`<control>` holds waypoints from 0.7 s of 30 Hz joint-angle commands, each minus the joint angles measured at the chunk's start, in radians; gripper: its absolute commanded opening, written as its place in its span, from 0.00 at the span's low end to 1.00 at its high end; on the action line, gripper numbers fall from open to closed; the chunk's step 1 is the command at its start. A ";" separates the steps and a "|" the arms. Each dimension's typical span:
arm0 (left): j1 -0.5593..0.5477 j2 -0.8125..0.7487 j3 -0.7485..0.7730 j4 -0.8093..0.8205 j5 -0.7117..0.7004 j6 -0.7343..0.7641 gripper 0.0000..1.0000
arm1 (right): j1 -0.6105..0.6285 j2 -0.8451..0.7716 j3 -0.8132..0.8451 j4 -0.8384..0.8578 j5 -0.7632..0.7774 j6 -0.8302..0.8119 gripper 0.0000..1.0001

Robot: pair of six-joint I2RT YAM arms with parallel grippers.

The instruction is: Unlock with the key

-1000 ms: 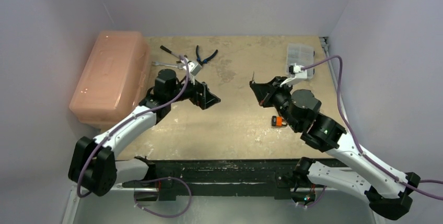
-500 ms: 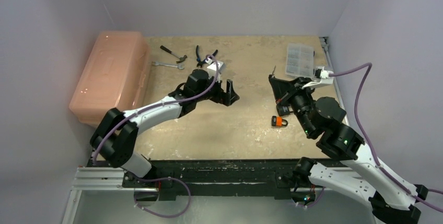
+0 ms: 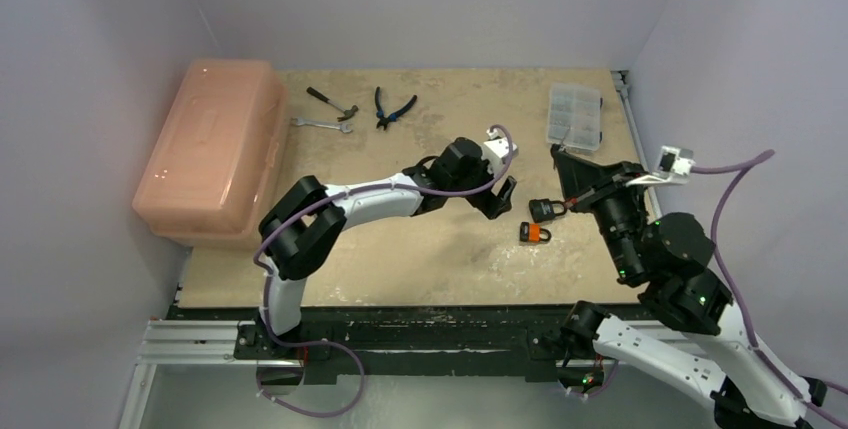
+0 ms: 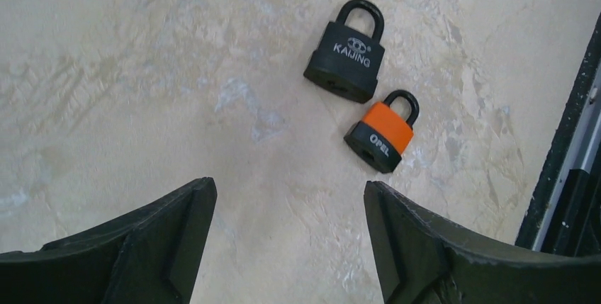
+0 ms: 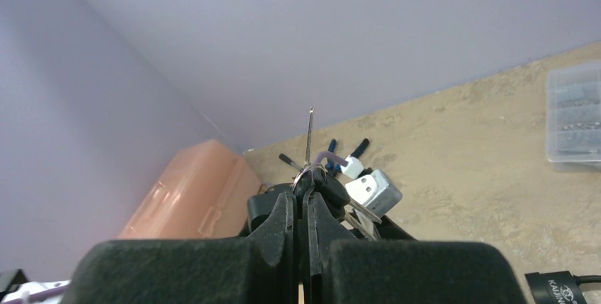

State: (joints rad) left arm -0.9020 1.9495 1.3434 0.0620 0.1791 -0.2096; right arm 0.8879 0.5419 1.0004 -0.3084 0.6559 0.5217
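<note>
Right hand (image 5: 301, 192) pinches key (image 5: 310, 134); black padlock (image 3: 545, 210) near.

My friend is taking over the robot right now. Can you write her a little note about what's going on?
Left gripper: open and empty, above the table near both padlocks.
Right gripper: shut on the key, blade pointing up.
Black padlock and orange padlock: lying side by side on the table, both shackles closed.
Done: the key is in the right gripper.
Left: steady a padlock, put the key in, turn it. I can't tell which padlock it fits.
</note>
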 commanded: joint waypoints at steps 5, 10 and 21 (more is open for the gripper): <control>-0.106 0.112 0.179 -0.060 0.071 0.300 0.83 | -0.004 -0.080 0.064 -0.031 0.070 -0.034 0.00; -0.129 0.185 0.269 -0.140 0.115 0.379 0.88 | -0.004 -0.102 0.080 -0.061 0.063 -0.032 0.00; -0.164 0.354 0.421 -0.218 0.082 0.392 0.87 | -0.004 -0.113 0.088 -0.107 0.027 0.002 0.00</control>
State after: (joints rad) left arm -1.0542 2.2841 1.7050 -0.1406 0.2798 0.1490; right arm 0.8845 0.4381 1.0561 -0.4084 0.6899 0.5102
